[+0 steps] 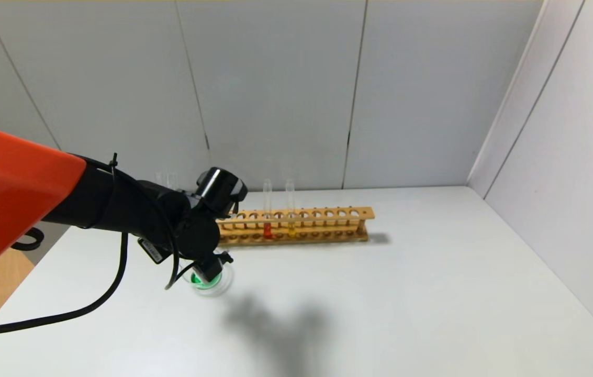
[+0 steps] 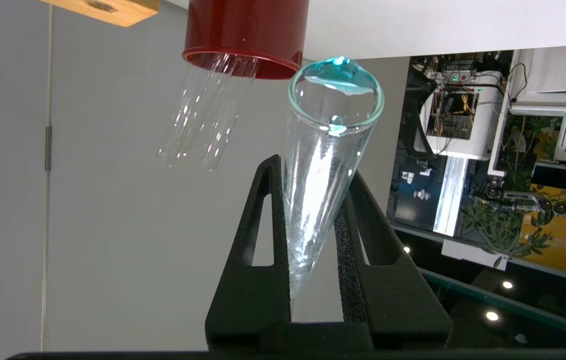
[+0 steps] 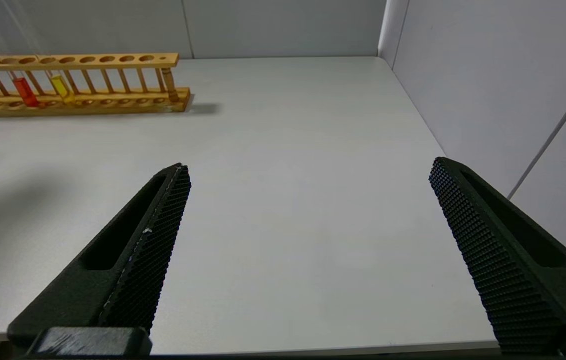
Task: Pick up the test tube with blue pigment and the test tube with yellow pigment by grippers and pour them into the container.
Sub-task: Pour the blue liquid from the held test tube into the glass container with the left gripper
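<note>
I see a white table point(image 1: 432, 293) closed in by pale grey panel walls, and I'll place everything from the wooden rack point(image 1: 296, 225) standing toward its far side. In that rack a red tube point(image 1: 267, 217) and, just beside it, an orange-yellow tube point(image 1: 290, 215) stand upright. My left arm reaches across in front of the rack's left end, its orange casing nearest me. The left gripper point(image 2: 312, 200) has its jaws closed on the blue tube point(image 2: 327, 165), tipped mouth-down over the dish point(image 1: 207, 280), which sits on the table just in front of the rack's left end and holds green liquid. At the tube's mouth I see teal drops clinging to the rim; the glass below looks drained. Beside the rack's left end a dark red cup point(image 2: 248, 35) holds two empty clear tubes point(image 2: 203, 115). My right gripper point(image 3: 307, 215) hangs above the table, well in front of the rack's right end, jaws spread wide with nothing between them. I can read no labels or writing anywhere.
</note>
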Controlling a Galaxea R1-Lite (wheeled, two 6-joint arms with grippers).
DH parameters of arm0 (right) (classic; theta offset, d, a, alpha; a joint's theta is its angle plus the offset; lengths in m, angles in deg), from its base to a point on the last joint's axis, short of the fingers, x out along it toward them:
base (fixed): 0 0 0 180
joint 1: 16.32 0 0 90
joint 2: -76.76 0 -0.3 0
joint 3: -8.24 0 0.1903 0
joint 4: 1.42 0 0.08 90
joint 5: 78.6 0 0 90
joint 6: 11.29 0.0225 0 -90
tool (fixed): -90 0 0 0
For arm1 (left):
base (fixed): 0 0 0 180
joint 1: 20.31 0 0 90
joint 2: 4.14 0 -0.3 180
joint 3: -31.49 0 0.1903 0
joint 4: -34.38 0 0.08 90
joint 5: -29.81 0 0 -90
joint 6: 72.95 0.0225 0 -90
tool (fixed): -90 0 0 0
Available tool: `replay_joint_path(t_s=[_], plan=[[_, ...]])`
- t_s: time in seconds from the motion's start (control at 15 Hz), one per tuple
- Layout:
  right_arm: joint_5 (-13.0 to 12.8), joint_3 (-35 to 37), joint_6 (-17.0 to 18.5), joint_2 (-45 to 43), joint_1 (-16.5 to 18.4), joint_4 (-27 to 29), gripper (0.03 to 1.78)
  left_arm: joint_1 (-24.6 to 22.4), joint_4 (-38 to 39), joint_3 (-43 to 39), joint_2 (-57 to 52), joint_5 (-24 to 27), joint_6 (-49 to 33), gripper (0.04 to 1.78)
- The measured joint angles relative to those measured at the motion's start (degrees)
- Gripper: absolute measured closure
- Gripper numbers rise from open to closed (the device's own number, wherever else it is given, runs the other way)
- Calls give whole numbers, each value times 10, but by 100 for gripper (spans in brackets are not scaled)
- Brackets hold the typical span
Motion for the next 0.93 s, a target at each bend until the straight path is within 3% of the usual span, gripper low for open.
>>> replay_joint_path(t_s=[0.93], plan=[[0,0,0,0,0,0,6,-2,-163,119,41,3,0,150]])
